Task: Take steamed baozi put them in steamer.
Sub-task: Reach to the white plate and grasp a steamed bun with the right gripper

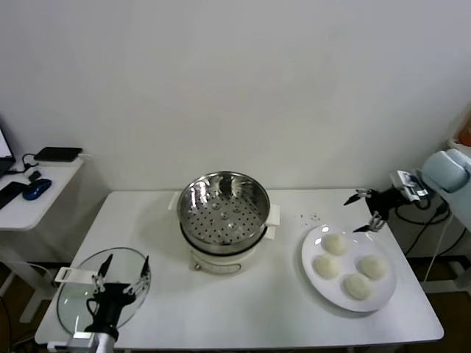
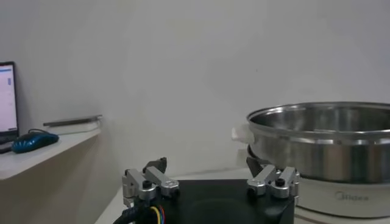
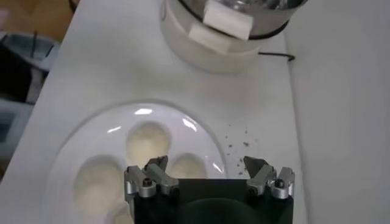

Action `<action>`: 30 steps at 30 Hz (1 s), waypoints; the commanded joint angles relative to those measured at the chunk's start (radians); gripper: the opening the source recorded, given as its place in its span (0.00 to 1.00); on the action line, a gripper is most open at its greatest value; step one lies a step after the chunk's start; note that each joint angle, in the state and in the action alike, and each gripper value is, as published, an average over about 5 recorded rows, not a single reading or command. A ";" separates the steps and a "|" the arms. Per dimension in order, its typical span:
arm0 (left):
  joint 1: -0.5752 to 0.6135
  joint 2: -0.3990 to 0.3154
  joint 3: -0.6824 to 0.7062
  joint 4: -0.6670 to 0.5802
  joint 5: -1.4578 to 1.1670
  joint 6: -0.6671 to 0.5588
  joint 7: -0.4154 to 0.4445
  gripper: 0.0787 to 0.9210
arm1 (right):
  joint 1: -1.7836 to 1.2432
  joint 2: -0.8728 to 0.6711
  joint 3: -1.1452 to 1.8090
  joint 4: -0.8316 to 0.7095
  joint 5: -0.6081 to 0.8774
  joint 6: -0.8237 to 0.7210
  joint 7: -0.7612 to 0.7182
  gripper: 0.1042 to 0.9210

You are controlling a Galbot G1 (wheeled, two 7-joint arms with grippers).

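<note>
Fig.: approach to first pick. I had right hand point(image 1: 366, 209) spread wide, grasping nothing, hovering just behind plate point(image 1: 318, 273). Four steamed baozi point(image 1: 335, 243) lay on plate, right of steamer point(image 1: 224, 209), which stood bare at bench point(image 1: 280, 309) centre. Left hand point(image 1: 120, 281) released, parked over glass lid point(image 1: 73, 301). My judgement: descend straight over nearest bun, straddle it, clench gently to avoid denting dough.

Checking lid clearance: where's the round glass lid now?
Head view: the round glass lid lies flat at the table's near-left corner, under the open left gripper, left of the steel steamer basket.
</note>
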 commanded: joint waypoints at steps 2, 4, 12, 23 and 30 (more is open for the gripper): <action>-0.003 -0.002 -0.002 -0.001 -0.001 0.003 -0.002 0.88 | 0.134 0.142 -0.238 -0.129 -0.110 0.015 -0.065 0.88; -0.004 -0.004 -0.002 -0.001 -0.001 0.004 -0.002 0.88 | 0.089 0.156 -0.206 -0.133 -0.149 0.015 -0.062 0.88; -0.005 -0.002 -0.006 0.001 -0.002 0.004 -0.002 0.88 | -0.057 0.188 -0.063 -0.145 -0.307 0.028 -0.015 0.88; -0.006 -0.005 -0.006 0.000 -0.001 0.003 -0.002 0.88 | -0.145 0.224 0.045 -0.184 -0.386 0.054 0.070 0.88; -0.006 -0.006 -0.008 -0.003 -0.001 0.004 -0.003 0.88 | -0.174 0.248 0.086 -0.202 -0.438 0.074 0.091 0.88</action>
